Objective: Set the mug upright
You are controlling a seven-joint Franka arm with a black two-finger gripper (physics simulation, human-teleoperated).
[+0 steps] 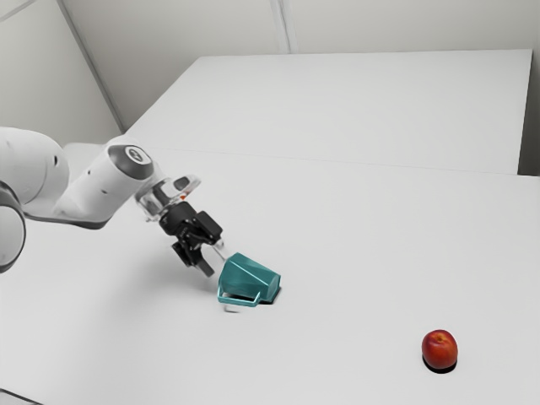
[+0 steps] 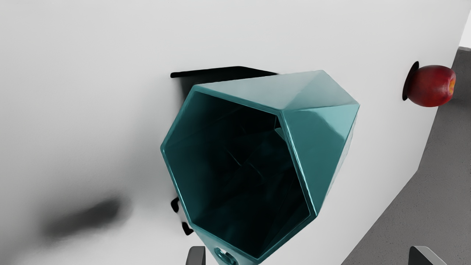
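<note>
air separates the two fingers (image 2: 195, 256) of the black gripper (image 1: 212, 259), wide apart with nothing clamped; that spread leaves room to take in a wall or the handle, i judge. the hand leans rather than pointing straight down, which seems to suit a thing lying over. just ahead of the tips, the teal mug (image 1: 249, 278) lies on its side on the white table (image 1: 363, 228), its open mouth facing the gripper and its base pointing away, so the rim is probably the nearest part to grasp. its handle (image 1: 240, 300) sticks out to one side, low near the tabletop; whether it touches, i cannot tell. that handle and the flat facets likely keep the mug from rolling. well beyond its base from the gripper, a red fruit (image 1: 440, 348) rests apart, probably clear of any tipping-up.
</note>
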